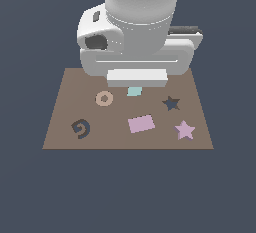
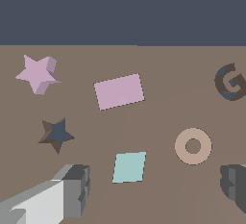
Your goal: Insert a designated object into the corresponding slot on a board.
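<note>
The pale pink star block [image 1: 185, 130] lies on the brown board [image 1: 65, 102] near its front corner at the exterior view's right; it also shows in the wrist view [image 2: 36, 73]. The dark navy star slot [image 1: 171, 103] is just behind it, empty, and shows in the wrist view [image 2: 57, 134]. My gripper [image 2: 153, 189] is open and empty, its two fingers [image 2: 72, 189] spread wide above the board's back middle. In the exterior view the arm's hand [image 1: 137, 77] hides the fingertips. The gripper is well apart from the star.
A larger pink rectangle [image 1: 141, 124] lies at the board's middle front. A tan ring [image 1: 104, 98] and a dark spiral cutout [image 1: 81, 128] are toward the exterior view's left. A small cyan block [image 2: 129, 167] lies between my fingers.
</note>
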`<state>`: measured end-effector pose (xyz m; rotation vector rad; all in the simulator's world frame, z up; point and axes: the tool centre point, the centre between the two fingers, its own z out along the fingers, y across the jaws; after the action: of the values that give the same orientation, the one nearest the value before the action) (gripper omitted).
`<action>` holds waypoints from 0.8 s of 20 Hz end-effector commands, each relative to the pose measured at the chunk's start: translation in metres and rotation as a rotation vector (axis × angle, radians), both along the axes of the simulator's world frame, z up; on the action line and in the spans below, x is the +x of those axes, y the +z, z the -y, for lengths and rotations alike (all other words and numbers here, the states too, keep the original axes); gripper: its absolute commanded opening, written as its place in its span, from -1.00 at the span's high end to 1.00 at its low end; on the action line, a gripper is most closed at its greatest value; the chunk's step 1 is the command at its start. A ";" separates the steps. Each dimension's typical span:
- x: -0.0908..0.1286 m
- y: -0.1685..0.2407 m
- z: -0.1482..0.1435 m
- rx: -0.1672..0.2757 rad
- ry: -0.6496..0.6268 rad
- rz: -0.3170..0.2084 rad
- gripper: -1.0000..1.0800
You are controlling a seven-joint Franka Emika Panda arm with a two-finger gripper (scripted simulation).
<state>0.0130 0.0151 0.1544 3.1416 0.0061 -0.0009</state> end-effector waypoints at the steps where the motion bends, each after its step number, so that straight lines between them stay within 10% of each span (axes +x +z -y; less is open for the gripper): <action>1: 0.006 -0.007 -0.009 0.001 0.016 -0.001 -0.92; 16: 0.063 -0.074 -0.104 0.001 0.176 0.000 -0.92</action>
<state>0.0708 0.1094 0.0868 3.1325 0.2567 -0.0019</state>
